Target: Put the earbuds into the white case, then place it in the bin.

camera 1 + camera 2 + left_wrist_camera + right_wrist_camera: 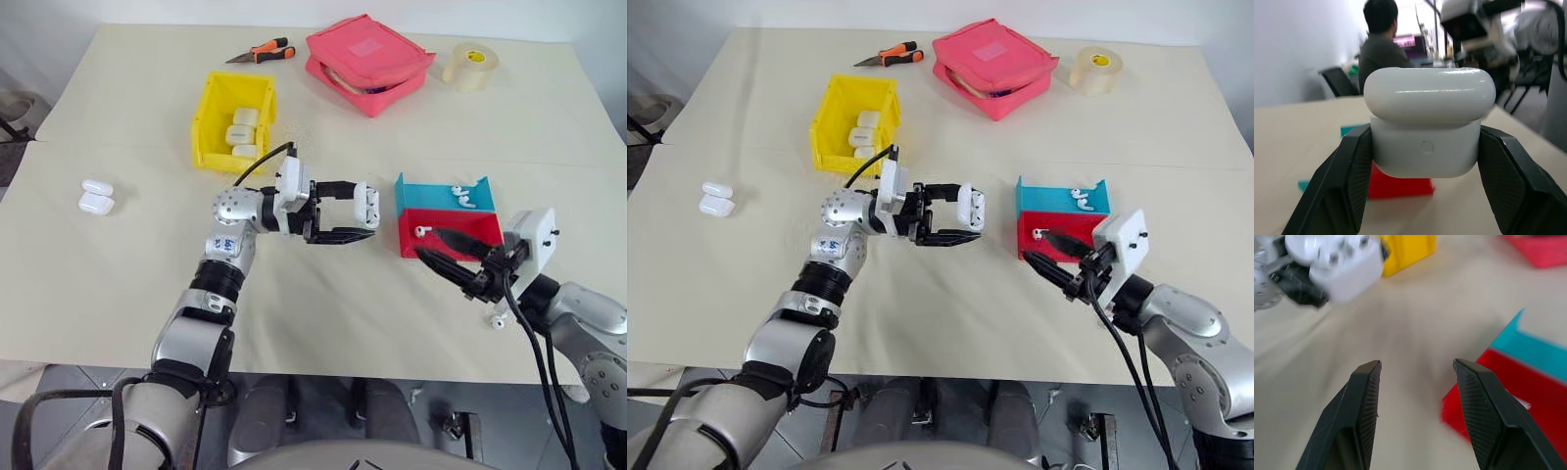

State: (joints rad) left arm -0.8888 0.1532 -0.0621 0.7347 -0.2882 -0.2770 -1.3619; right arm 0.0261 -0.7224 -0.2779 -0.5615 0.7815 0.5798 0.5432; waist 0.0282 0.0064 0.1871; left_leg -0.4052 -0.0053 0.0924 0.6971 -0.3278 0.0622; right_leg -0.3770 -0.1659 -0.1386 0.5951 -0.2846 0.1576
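1. Your left gripper [355, 217] is clamped on the white case [370, 205], holding it in the air above the table [323, 304], near the middle and just left of the two small trays. In the left wrist view the lid [1429, 94] sits raised above the body, so I judge the case is not snapped shut.
2. Your right gripper [446, 257] hangs with its fingers apart and nothing between them, just near of the red tray [460, 226].
3. One earbud [422, 231] lies in the red tray, two more [461, 196] in the blue tray [439, 192] behind it, and another small white piece [499, 320] lies on the table beside your right wrist.
4. Risk: the earbuds are tiny and glossy, so a pinch slightly off centre could flick one out of the tray.
5. Risk: the case is smooth and held only by its sides, so pressing an earbud in hard could make it twist or slip out.
6. Risk: your right fingers are close to the red tray's wall and could shove the tray.
7. The yellow bin [210, 127], far left of the held case, already holds several cases [243, 131]. The way there looks open.
8. One more case lies at the far left. The cutters [261, 52], pink pouch [367, 62] and tape roll [470, 66] lie along the far edge, well out of the way.
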